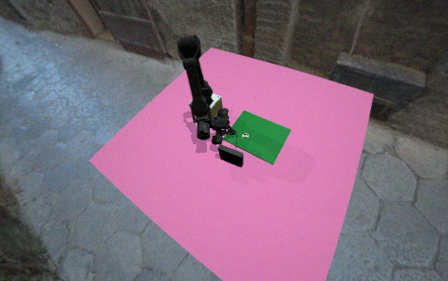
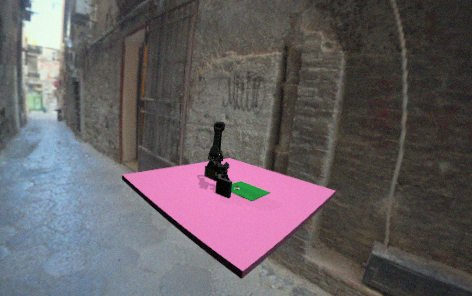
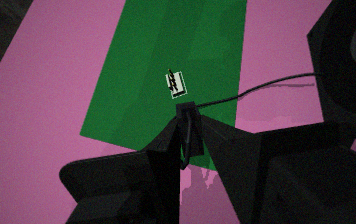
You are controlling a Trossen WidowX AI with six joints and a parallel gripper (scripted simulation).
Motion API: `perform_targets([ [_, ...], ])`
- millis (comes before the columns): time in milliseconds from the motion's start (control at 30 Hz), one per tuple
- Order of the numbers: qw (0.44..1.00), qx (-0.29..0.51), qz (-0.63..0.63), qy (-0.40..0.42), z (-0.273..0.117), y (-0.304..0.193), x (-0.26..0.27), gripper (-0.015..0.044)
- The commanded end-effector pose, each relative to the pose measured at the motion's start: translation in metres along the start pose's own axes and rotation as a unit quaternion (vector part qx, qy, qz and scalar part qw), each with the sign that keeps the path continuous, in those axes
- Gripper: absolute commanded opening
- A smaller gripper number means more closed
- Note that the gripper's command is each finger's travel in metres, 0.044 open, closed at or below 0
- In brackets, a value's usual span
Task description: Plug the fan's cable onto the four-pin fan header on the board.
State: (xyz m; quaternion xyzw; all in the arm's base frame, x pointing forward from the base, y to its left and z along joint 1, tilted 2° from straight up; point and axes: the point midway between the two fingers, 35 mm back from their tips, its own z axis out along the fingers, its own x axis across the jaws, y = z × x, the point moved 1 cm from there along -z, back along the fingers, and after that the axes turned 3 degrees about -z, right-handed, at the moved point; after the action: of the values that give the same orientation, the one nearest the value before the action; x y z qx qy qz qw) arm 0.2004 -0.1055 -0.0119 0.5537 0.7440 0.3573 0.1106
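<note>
The green board (image 1: 267, 144) (image 2: 253, 193) (image 3: 210, 30) lies flat on the pink table. The white four-pin header (image 1: 245, 136) (image 2: 237, 188) (image 3: 178, 84) stands on it, its dark pins showing in the wrist view. My gripper (image 3: 188, 122) is shut on the black plug (image 3: 186, 109), which shows between the fingertips just below the header in the wrist view, apart from it in that picture. The plug's height above the board is hard to tell. The thin black cable (image 3: 250, 92) runs from the plug to the fan (image 1: 231, 156) (image 2: 223, 188) (image 3: 345, 65), which stands upright beside the board.
The pink table (image 1: 190, 209) (image 2: 240, 235) (image 3: 45, 95) lies under everything. A pale box (image 1: 215, 104) stands behind the arm, at the left of the board in the top view. The fan stands close to the board's near edge there.
</note>
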Motion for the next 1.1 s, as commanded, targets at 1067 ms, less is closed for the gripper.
perform_targets([
  [1067,0.968,-0.234,-0.056,-0.069,-0.02,-0.008,0.008,0.0],
])
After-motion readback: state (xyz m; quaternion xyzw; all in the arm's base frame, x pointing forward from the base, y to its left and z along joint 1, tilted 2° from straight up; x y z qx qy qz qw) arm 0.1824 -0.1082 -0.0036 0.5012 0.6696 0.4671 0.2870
